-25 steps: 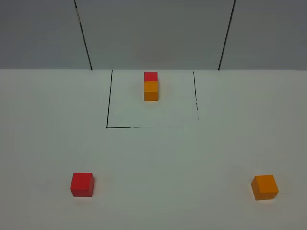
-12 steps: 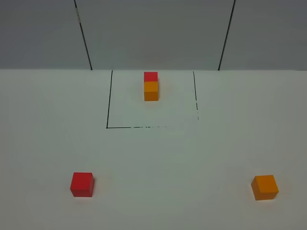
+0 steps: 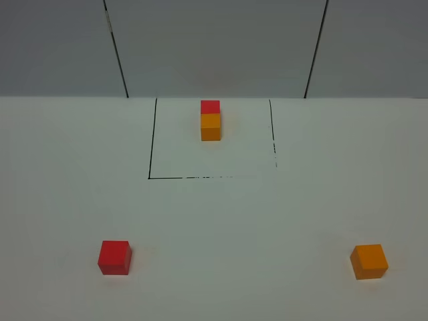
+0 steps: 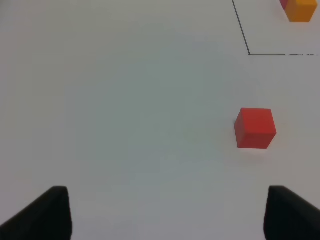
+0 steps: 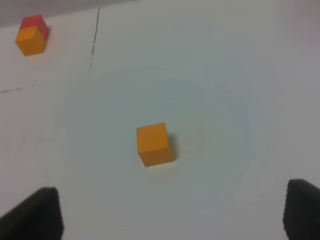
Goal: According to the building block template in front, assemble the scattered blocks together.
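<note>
The template [image 3: 210, 121] stands inside a black-outlined square at the back: a red cube behind an orange cube, joined. It also shows in the left wrist view [image 4: 299, 8] and the right wrist view [image 5: 31, 36]. The loose red cube [image 3: 114, 257] sits front left, seen in the left wrist view [image 4: 255, 128]. The loose orange cube [image 3: 369, 261] sits front right, seen in the right wrist view [image 5: 154, 144]. My left gripper [image 4: 167, 215] is open and empty, short of the red cube. My right gripper [image 5: 172, 215] is open and empty, short of the orange cube. Neither arm shows in the exterior high view.
The white table [image 3: 221, 221] carries a black-outlined square [image 3: 149, 154] around the template. A grey panelled wall [image 3: 214, 47] rises behind the table's far edge.
</note>
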Robot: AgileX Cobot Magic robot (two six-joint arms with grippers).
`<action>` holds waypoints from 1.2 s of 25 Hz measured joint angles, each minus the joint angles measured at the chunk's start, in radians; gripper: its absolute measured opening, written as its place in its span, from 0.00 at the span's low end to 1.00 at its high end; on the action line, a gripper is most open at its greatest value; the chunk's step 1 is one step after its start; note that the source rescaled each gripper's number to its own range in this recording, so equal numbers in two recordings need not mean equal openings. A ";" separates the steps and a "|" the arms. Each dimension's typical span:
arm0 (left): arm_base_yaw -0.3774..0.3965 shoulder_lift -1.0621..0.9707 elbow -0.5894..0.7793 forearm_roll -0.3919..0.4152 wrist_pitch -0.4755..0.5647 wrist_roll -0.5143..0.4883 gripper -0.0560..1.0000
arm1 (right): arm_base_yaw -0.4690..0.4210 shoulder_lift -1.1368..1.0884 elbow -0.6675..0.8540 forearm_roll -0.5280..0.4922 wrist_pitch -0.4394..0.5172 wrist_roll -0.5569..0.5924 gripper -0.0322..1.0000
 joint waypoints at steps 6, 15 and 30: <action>0.000 0.000 0.000 0.000 0.000 0.000 0.68 | 0.000 0.000 0.000 0.000 0.000 0.000 0.80; 0.000 0.000 0.000 0.000 0.000 0.000 0.68 | 0.000 0.000 0.000 0.000 0.000 0.000 0.80; 0.000 0.000 0.000 0.000 0.000 0.000 0.68 | 0.000 0.000 0.000 0.000 0.000 -0.001 0.80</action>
